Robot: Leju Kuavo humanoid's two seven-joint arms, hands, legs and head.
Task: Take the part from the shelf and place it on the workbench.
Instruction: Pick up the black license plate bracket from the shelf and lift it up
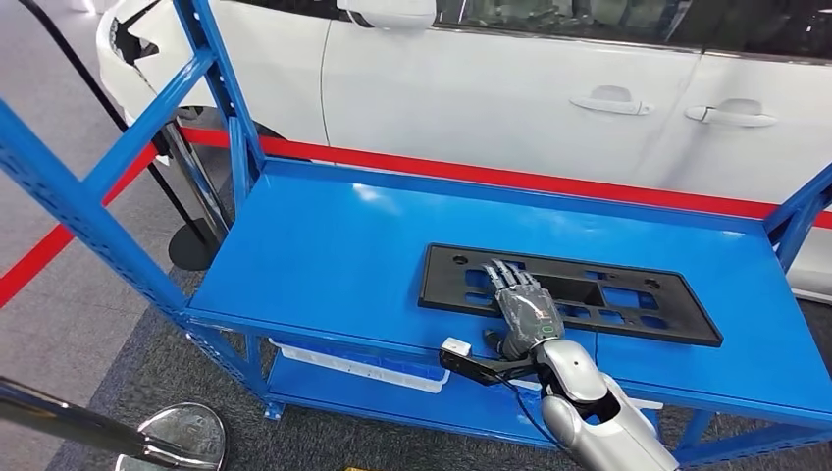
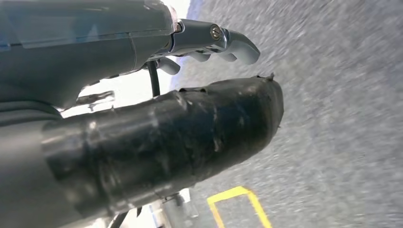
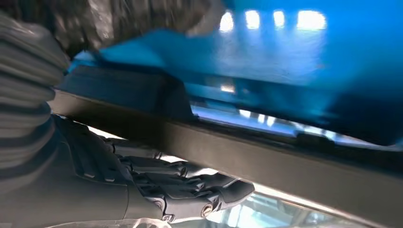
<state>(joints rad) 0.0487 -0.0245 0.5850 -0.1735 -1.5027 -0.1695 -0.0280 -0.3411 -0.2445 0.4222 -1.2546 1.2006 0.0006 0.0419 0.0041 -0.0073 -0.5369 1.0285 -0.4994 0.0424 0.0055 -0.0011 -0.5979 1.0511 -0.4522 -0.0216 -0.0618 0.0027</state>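
Note:
The part (image 1: 443, 289) is a flat black rectangular frame with several openings, lying on the blue shelf top (image 1: 334, 245) toward its right front. My right hand (image 1: 520, 304) reaches over the part's near edge with its fingers stretched flat above the frame and the thumb down by the shelf's front lip. In the right wrist view the part's near rim (image 3: 266, 156) runs between the fingers (image 3: 180, 190) and the thumb, with a bright gap between fingers and rim. My left hand (image 2: 157, 137) hangs over grey floor and holds nothing, its fingers (image 2: 214, 42) loosely bent.
A white car (image 1: 510, 88) stands close behind the shelf, beyond a red barrier belt (image 1: 549, 182). Blue uprights (image 1: 78, 216) frame the shelf's left side and right corner. A white tray (image 1: 363, 363) sits on the lower level. A chrome post (image 1: 69, 422) and a black-based stanchion (image 1: 191, 245) stand at the left.

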